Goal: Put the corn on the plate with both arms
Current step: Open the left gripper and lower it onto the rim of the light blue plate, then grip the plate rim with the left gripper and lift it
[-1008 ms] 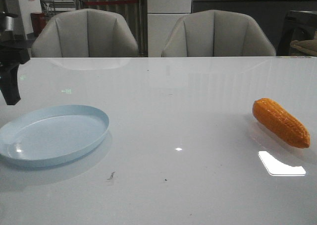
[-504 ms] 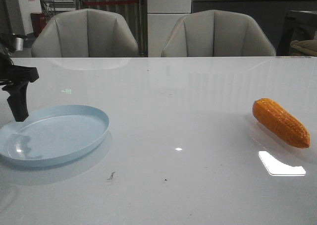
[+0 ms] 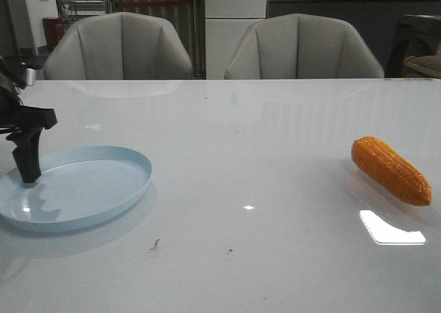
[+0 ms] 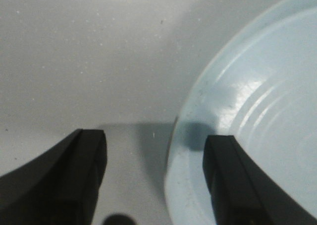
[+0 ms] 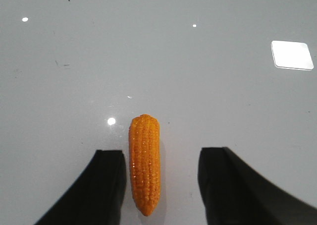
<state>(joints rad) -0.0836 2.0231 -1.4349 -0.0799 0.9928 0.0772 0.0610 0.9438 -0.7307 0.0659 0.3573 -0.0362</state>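
Note:
The pale blue plate lies at the front left of the white table. My left gripper is open and low at the plate's left rim. In the left wrist view the left gripper straddles the rim: one finger is over the plate, the other over the bare table. The orange corn lies on the table at the far right, apart from the plate. My right gripper does not show in the front view. In the right wrist view the right gripper is open, with the corn between its fingers, closer to one.
Two grey chairs stand behind the table's far edge. A bright window reflection lies on the table just in front of the corn. Small dark specks mark the front middle of the table.
My left gripper has come down and a little to the right, from above the table's left edge to the plate's left rim. The corn and plate have not moved.

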